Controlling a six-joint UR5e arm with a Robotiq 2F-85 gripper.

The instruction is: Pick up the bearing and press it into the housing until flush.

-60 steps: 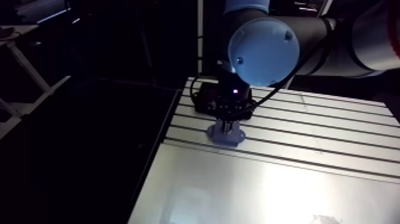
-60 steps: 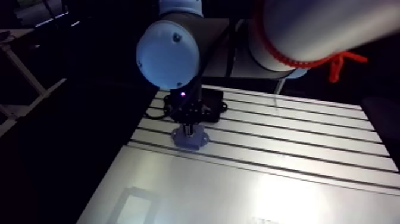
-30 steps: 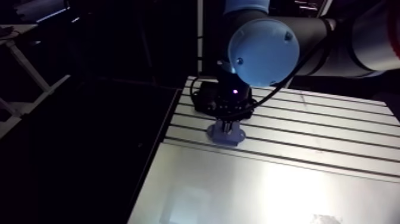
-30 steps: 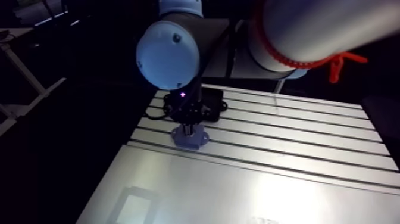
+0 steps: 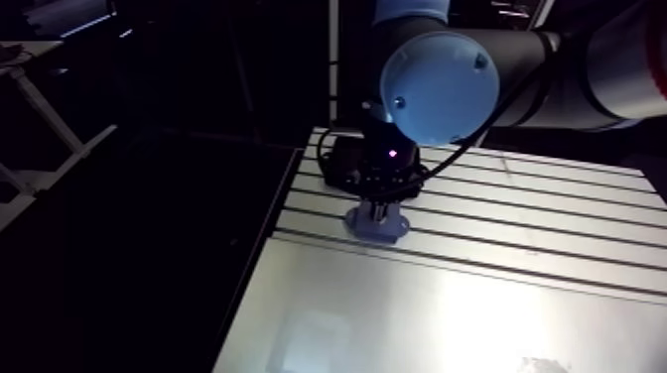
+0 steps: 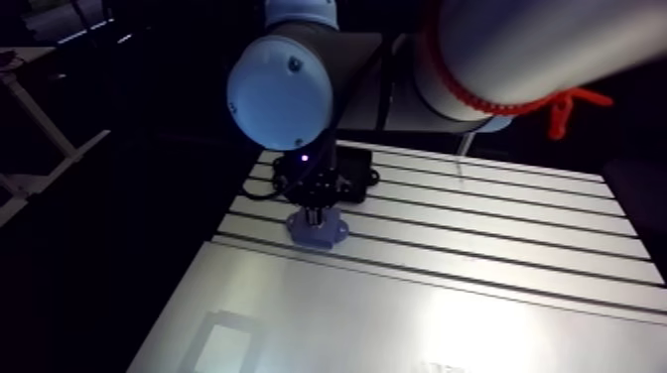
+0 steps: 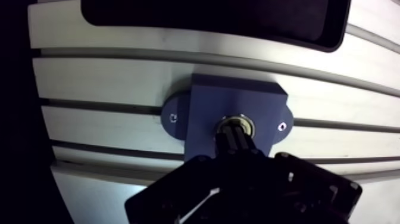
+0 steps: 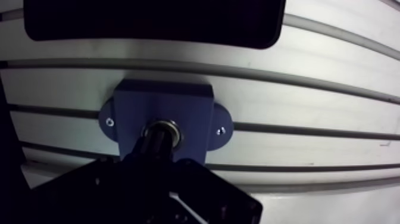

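The gripper (image 7: 234,137) is bearing straight down on the blue housing (image 7: 205,110), which is sitting on the slotted table (image 7: 107,77). In the wrist view the bearing (image 7: 245,124) is showing as a metal ring in the housing's bore, right at the gripper's tip. The tip is hiding part of the ring, so how deep it is sitting cannot be told. The gripper is reading as one dark mass there, and whether it is clenched or released cannot be told. This view is also showing two small screws (image 7: 173,117) on the housing's side lugs and a black slab (image 7: 208,18) lying ahead of the housing.

The arm view is hiding the bearing and screws. It is showing instead the housing (image 5: 377,228) near the table's dark-side edge, under the gripper (image 5: 378,210).
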